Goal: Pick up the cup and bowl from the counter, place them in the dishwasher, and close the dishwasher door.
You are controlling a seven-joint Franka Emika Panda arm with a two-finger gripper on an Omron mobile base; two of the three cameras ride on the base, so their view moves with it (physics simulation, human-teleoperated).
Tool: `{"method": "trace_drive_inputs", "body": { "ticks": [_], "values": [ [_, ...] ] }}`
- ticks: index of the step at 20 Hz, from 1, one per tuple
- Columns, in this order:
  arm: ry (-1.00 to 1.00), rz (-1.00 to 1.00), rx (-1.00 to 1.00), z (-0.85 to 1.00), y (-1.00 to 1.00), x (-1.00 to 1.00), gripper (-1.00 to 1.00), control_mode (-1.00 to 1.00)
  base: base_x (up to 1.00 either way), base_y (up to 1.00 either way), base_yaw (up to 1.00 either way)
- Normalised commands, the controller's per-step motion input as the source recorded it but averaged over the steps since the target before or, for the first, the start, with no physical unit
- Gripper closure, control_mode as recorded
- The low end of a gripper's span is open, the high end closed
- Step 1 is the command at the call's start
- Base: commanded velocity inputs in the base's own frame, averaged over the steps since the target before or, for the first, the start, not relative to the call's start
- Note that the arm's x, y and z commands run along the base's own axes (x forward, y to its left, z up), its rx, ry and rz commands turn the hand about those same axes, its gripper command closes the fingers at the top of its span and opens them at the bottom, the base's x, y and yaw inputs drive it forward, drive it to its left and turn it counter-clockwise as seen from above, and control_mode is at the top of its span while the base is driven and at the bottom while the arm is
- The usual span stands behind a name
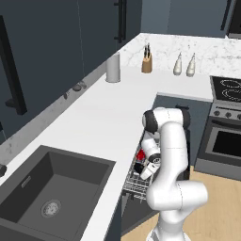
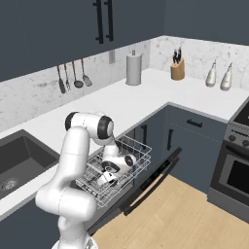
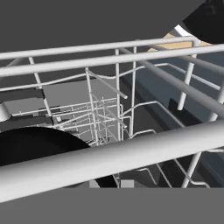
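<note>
Your gripper [image 2: 108,181] reaches into the dishwasher's grey wire rack [image 2: 136,151] beside the small red cup [image 1: 140,154]; its grip you cannot tell.

A home kitchen: marbled counter [image 1: 108,113] with sink [image 1: 52,188], oven [image 1: 223,141], knife block [image 1: 147,63], open dishwasher [image 2: 121,170].

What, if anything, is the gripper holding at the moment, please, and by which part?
It cannot be told: the gripper is down in the grey wire dishwasher rack, beside a round black bowl, its fingertips unseen.
</note>
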Motion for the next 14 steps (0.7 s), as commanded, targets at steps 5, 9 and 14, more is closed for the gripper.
{"method": "trace_drive_inputs", "body": {
  "ticks": [5, 9, 14],
  "values": [
    [0.17, -0.14, 0.00, -0.35, 0.00, 0.21, -1.00, -1.00, 0.00, 0.00, 0.00],
    [0.14, -0.13, 0.00, -0.09, 0.00, -0.03, -1.00, -1.00, 0.00, 0.00, 0.00],
    [0.09, -0.14, 0.00, 0.33, -0.10, -0.31, -1.00, -1.00, 0.00, 0.00, 0.00]
  ]
}}
